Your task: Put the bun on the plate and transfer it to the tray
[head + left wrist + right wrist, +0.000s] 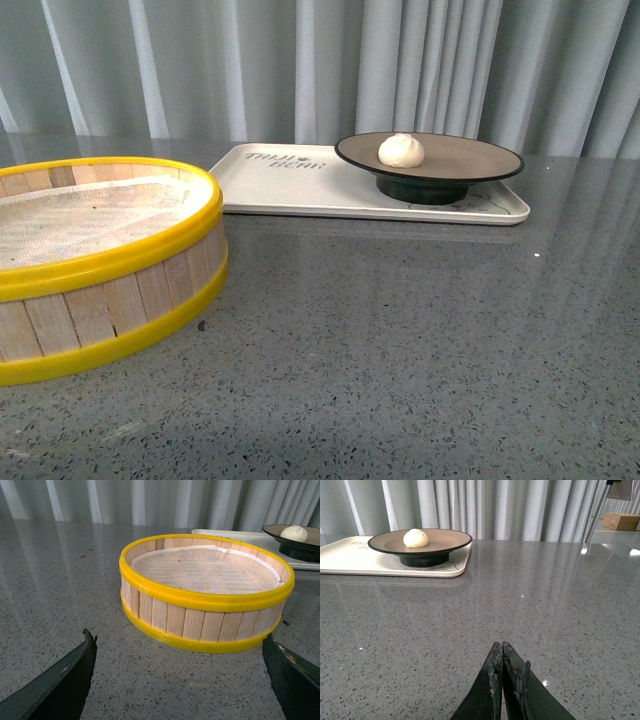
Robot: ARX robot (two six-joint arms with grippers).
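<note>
Since the bun [401, 150] sits on the plate [470, 160], and the plate rests on the tray's [290, 195] right half, the task looks finished. Grey lettering on the tray reads upright from the front, seemingly ending in "BEAR". Nearby stands an empty steamer basket [120, 260]. Left gripper [177, 680] is spread wide, holding nothing; right gripper [502, 672] is pressed together, empty.

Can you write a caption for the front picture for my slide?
A white bun sits on a black-rimmed plate on a cream tray, beside a yellow-rimmed steamer basket.
</note>
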